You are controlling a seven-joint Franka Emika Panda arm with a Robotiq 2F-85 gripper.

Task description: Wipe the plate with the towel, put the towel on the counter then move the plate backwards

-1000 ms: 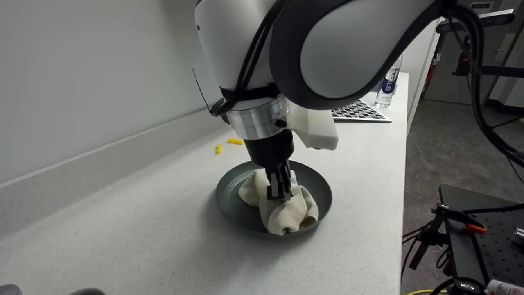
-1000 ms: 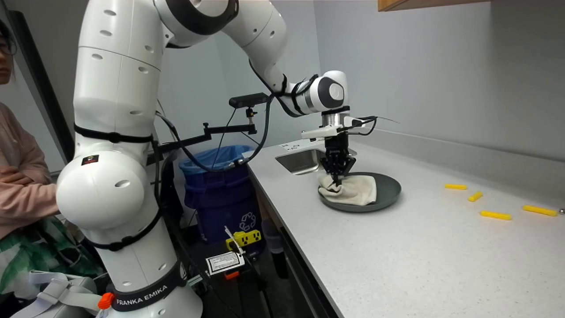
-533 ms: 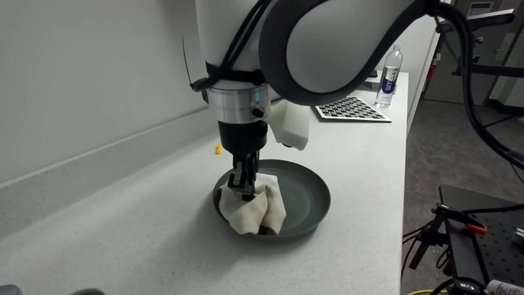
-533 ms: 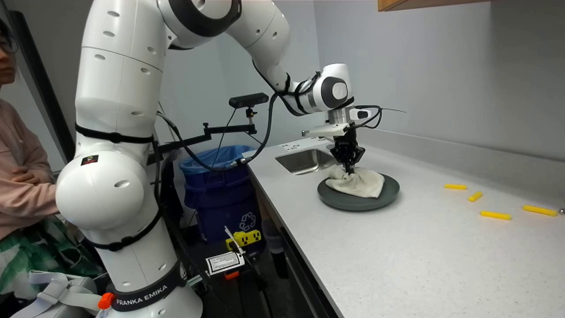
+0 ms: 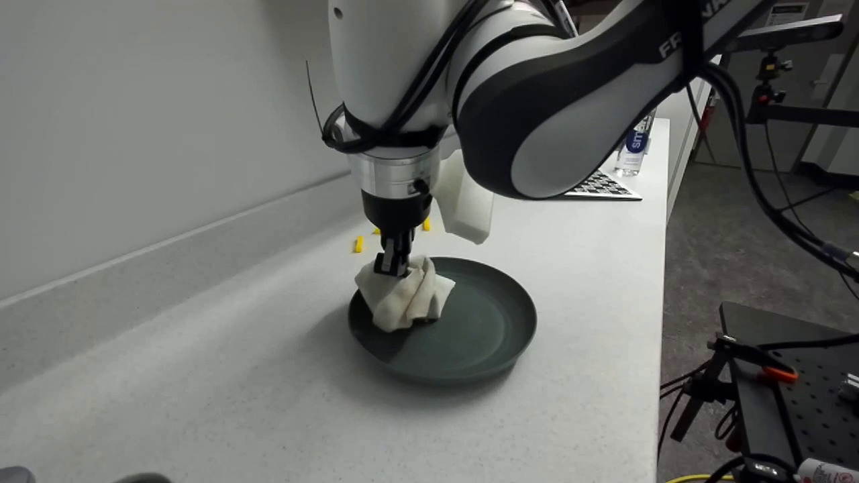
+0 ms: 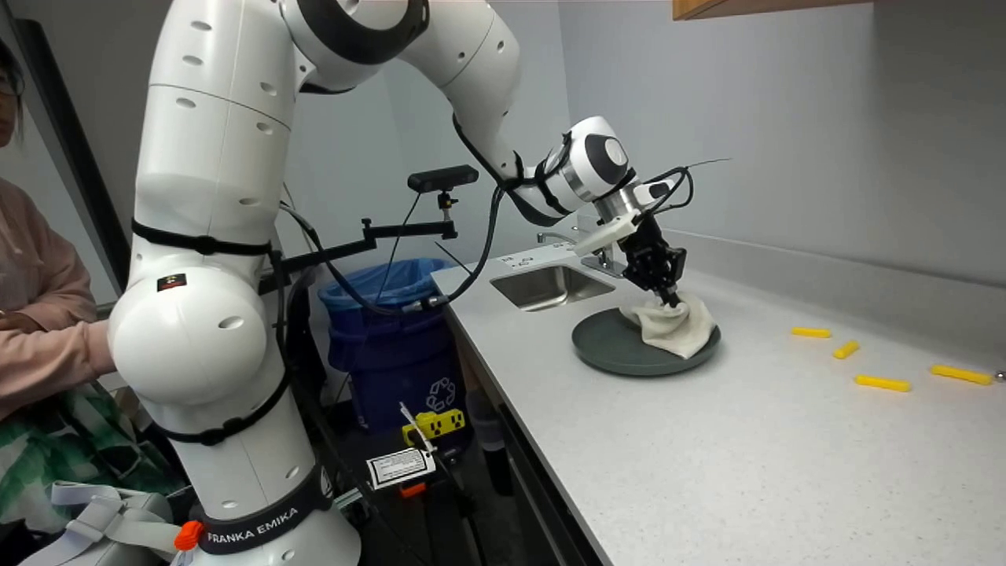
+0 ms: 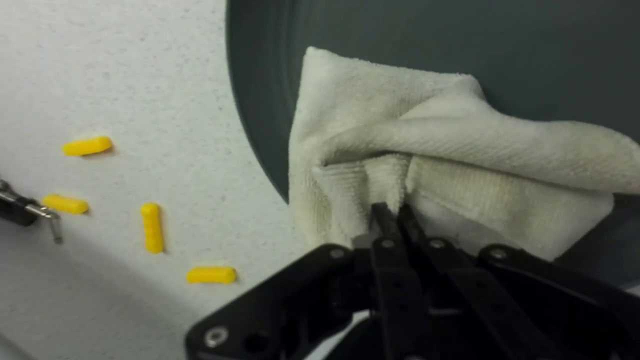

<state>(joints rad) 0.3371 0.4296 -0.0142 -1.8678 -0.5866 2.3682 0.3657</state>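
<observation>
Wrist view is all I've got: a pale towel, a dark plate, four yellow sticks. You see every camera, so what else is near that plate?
Observer: A metal sink, set into the counter past the plate in an exterior view.
Visitor: Neat! Is the grabber pointing straight down?
Observer: No, in an exterior view it meets the towel at a slant.
Visitor: Ooh. Is anybody around?
Observer: Yes, a person in a pink top, partly cut off by the picture's edge, beside the robot's arm in an exterior view.
</observation>
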